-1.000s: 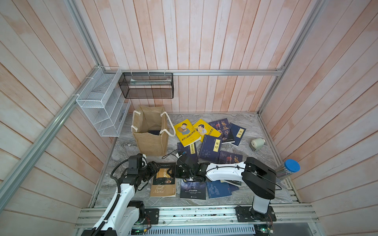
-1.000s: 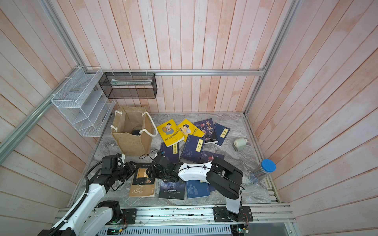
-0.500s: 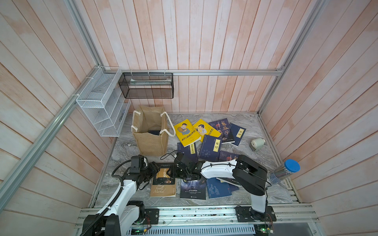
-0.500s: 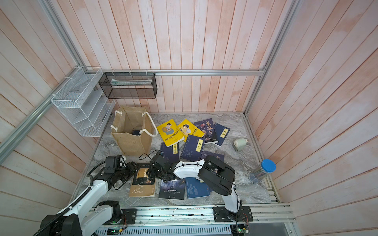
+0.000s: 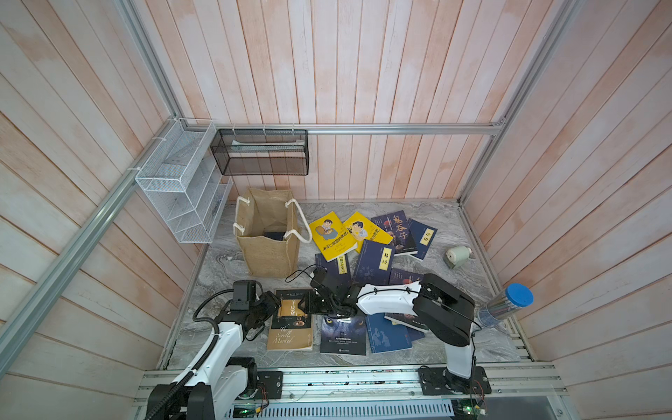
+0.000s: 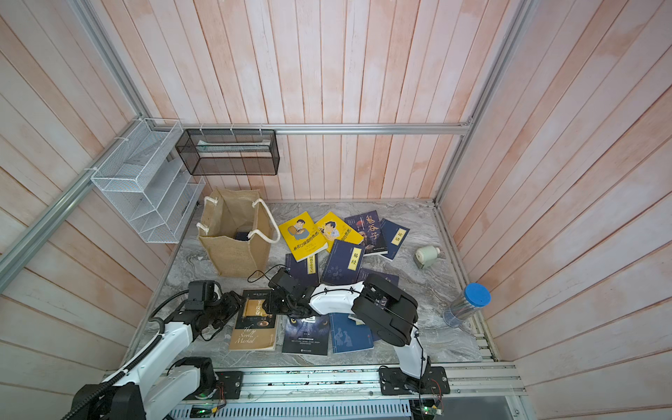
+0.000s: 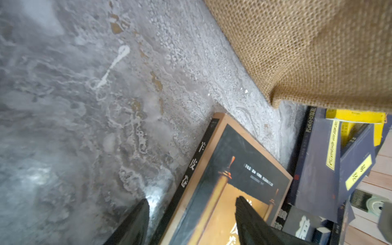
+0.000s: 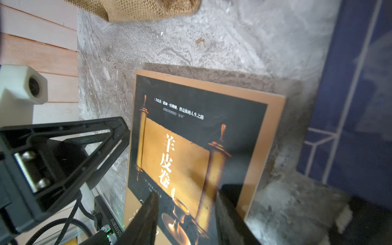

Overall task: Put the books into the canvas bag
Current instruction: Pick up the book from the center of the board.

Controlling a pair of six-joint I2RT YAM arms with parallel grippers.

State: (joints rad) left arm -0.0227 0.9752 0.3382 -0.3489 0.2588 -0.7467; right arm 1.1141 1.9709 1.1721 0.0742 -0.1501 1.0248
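The tan paperback with a scroll on its cover lies near the front edge of the grey marbled table, in the same spot as a second ago. The left gripper has edged in toward the book's spine. Its fingers are spread, one on the table beside the spine and the other over the cover. The right gripper has come down closer to the book than before, and its elbow has swung in with it. Its fingers stand apart, one over the cover and one at the edge opposite the spine. The tan burlap bag with white rope handles stands upright toward the back left corner, unmoved, with a dark book inside. The other books, among them two yellow cartoon covers and a black wolf-eye cover, lie spread from beside the bag to the front edge.
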